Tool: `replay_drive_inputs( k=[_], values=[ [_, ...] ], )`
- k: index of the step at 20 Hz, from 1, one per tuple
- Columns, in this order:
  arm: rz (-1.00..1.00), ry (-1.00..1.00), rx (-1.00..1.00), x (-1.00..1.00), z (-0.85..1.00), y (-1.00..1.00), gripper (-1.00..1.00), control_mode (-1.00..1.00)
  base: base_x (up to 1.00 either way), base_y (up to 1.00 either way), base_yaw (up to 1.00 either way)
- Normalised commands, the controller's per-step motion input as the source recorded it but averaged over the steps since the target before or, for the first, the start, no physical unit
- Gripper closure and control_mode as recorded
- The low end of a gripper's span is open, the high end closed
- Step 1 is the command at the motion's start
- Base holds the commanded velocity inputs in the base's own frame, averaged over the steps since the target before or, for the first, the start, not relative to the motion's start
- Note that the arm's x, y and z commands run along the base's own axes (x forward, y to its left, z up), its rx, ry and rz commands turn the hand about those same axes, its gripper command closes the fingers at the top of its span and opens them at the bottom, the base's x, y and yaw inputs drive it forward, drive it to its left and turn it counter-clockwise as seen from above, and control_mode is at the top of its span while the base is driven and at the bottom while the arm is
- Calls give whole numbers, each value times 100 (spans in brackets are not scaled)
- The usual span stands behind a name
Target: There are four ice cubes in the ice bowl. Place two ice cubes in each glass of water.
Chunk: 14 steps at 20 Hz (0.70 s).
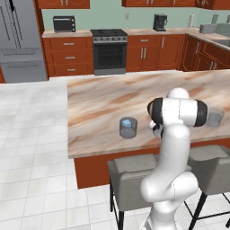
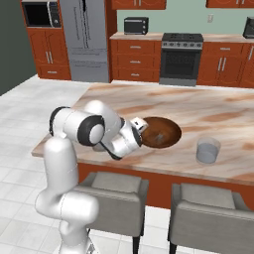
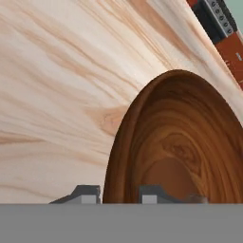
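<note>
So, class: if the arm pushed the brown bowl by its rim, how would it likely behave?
The ice bowl looks wide and shallow, so it would probably slide rather than tip. The marble counter looks smooth, so it may skid easily. Its wood-grain walls suggest stiff, not fragile.

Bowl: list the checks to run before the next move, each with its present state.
1. Gripper at the bowl: ok. One fingertip is outside the near rim and one is inside.
2. Grip on the rim: cannot tell. Contact does not show.
3. Ice cubes left in the bowl: not ok. The visible part of the inside holds none.
4. First glass: ok. It stands upright on the counter with something pale blue in it, perhaps ice.
5. Second glass: ok. It stands upright beside the bowl, apart from it. Its contents cannot be told.
</note>
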Motion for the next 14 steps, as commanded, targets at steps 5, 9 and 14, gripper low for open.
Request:
replay_drive_inputs(
  k=[5, 9, 14],
  values=[
    [0, 0, -17, 0, 52, 0, 100, -100, 0, 0, 0],
    [0, 0, -24, 0, 53, 0, 100, -100, 0, 0, 0],
    [0, 4, -15, 0, 73, 5, 100, -100, 0, 0, 0]
  ],
)
